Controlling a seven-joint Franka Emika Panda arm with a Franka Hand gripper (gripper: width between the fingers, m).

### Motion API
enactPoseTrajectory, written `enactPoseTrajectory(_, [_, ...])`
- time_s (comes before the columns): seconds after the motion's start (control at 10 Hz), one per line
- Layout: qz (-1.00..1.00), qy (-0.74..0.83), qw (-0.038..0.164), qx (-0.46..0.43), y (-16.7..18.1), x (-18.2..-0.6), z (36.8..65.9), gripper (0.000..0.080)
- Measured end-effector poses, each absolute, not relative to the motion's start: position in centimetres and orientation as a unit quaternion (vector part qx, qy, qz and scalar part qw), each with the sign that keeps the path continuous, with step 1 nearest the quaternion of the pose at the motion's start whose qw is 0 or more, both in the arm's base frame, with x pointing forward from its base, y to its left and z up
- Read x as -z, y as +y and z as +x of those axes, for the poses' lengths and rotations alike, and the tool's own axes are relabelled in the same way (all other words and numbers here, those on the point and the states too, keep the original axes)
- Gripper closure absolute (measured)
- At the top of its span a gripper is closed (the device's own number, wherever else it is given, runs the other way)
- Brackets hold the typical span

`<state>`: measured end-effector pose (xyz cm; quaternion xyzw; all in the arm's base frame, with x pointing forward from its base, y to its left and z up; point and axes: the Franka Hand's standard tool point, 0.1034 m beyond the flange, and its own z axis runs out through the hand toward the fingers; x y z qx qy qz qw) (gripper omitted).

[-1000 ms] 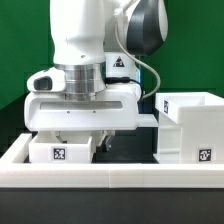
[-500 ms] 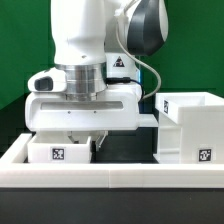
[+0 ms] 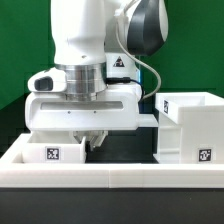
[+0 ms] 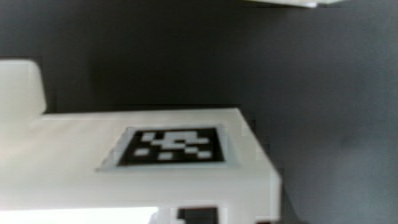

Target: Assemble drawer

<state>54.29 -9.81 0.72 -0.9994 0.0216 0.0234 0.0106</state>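
Observation:
A small white open-top tray (image 3: 55,153) with a square tag stands at the exterior view's left, just behind the front rail. My gripper (image 3: 93,141) hangs low at the tray's right end, its fingertips right against that end. The fingers hold the tray's wall. The wrist view shows the tray's tagged white face (image 4: 169,148) close below the camera, and a dark bit of another tag (image 4: 199,213) at the picture's edge. The tall box-shaped casing (image 3: 192,125) stands at the right, tag facing front. A second tray is out of view.
A long low white rail (image 3: 110,181) runs across the front of the black table (image 3: 125,148). The arm's wide white body hides the table behind the tray. A narrow black gap lies between the gripper and the casing.
The small tray has shifted a little to the exterior view's left, and the fingertips now show at its right end. The arm has barely moved.

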Motion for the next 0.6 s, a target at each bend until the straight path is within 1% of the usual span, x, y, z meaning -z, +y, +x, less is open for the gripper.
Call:
enactPoseTrajectory(0.3, [-0.999,0.018,0.011,-0.024,-9.6,-0.8,54.4,0.0759])
enactPoseTrajectory(0.4, [-1.0,0.008,0.014,-0.024,-8.9,-1.4,54.7,0.0758])
enactPoseTrajectory(0.6, [-0.996,-0.068,0.024,-0.046,-8.0,-2.5,55.1,0.0758])
